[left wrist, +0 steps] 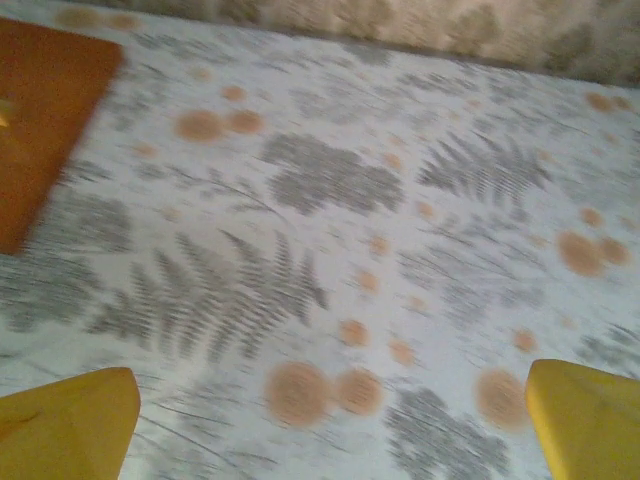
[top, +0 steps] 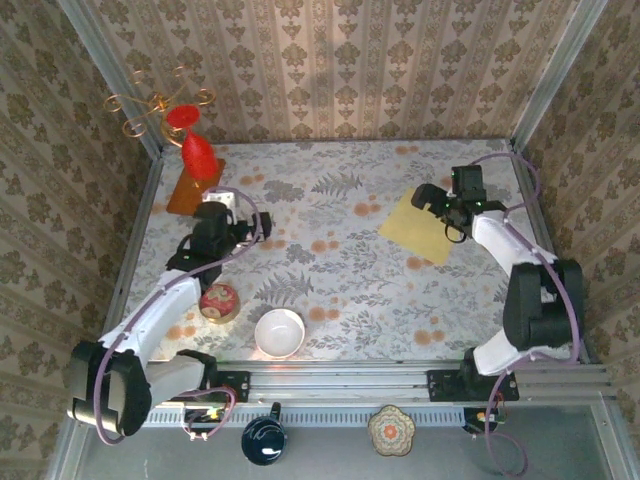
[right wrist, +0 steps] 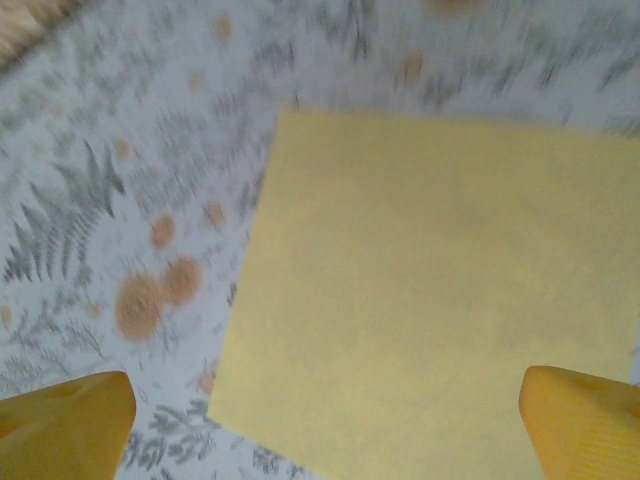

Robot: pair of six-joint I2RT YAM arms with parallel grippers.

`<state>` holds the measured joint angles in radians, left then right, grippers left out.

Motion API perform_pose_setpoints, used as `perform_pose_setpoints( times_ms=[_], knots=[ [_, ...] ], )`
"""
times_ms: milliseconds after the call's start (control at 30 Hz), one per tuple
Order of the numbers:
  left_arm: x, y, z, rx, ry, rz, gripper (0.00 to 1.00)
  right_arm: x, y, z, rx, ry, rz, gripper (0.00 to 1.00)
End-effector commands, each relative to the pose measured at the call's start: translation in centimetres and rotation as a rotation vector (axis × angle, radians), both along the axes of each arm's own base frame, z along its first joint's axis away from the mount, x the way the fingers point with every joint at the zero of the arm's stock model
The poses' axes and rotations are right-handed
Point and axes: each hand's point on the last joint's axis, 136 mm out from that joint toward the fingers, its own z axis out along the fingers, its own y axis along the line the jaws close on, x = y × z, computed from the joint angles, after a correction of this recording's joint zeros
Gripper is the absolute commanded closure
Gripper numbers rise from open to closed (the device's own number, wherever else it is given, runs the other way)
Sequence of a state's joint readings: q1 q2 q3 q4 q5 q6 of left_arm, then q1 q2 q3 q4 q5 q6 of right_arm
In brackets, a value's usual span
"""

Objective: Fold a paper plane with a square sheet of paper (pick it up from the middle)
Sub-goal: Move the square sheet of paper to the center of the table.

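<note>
Setting: floral-cloth table (top: 330,290), patterned walls.
Left gripper (left wrist: 330,420): jaws wide, nothing held, over bare cloth nr orange board (left wrist: 45,120).
Bowls: red patterned bowl (top: 204,300), contents unclear; white bowl (top: 258,335) seen empty.
Sheet: square sheet of paper (right wrist: 430,290) laid flat, far right.
Right gripper (right wrist: 325,425): spread wide above it, nothing gripped.
Risk: cloth may be pinched w/ paper, creasing it.

White bowl (top: 279,332) near front of floral tabletop (top: 340,270); red patterned bowl (top: 219,301) just left. Orange-brown board (top: 194,186) far-left corner.
</note>
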<state>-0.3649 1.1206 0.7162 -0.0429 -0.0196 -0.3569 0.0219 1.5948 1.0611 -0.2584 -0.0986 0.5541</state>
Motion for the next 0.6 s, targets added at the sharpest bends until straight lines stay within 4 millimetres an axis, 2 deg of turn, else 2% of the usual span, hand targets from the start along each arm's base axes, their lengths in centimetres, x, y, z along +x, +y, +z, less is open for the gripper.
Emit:
perform_pose_setpoints(
  times_ms=[0, 100, 133, 333, 567],
  knots=[
    [-0.9, -3.2, -0.2, -0.096, 0.091, -0.066, 0.0, 0.2, 2.3, -1.5, 0.155, 0.099, 0.024, 0.0],
    [-0.7, -4.9, -0.6, -0.115, 0.123, -0.099, 0.0, 1.3, 2.8, -2.9, 0.186, 0.141, 0.025, 0.01],
    [-1.1, -6.3, -0.8, -0.122, 0.135, -0.136, 0.0, 1.6, 2.9, -3.4, 0.191, 0.16, 0.024, 0.02],
    [-0.8, -9.3, -1.9, -0.19, 0.202, -0.192, 0.0, 2.8, 3.1, -6.2, 0.192, 0.257, 0.01, 0.08],
    [-0.5, -11.3, -3.5, -0.2, 0.27, -0.233, 0.0, 3.0, 3.6, -8.1, 0.171, 0.317, 0.021, 0.1]
  ],
)
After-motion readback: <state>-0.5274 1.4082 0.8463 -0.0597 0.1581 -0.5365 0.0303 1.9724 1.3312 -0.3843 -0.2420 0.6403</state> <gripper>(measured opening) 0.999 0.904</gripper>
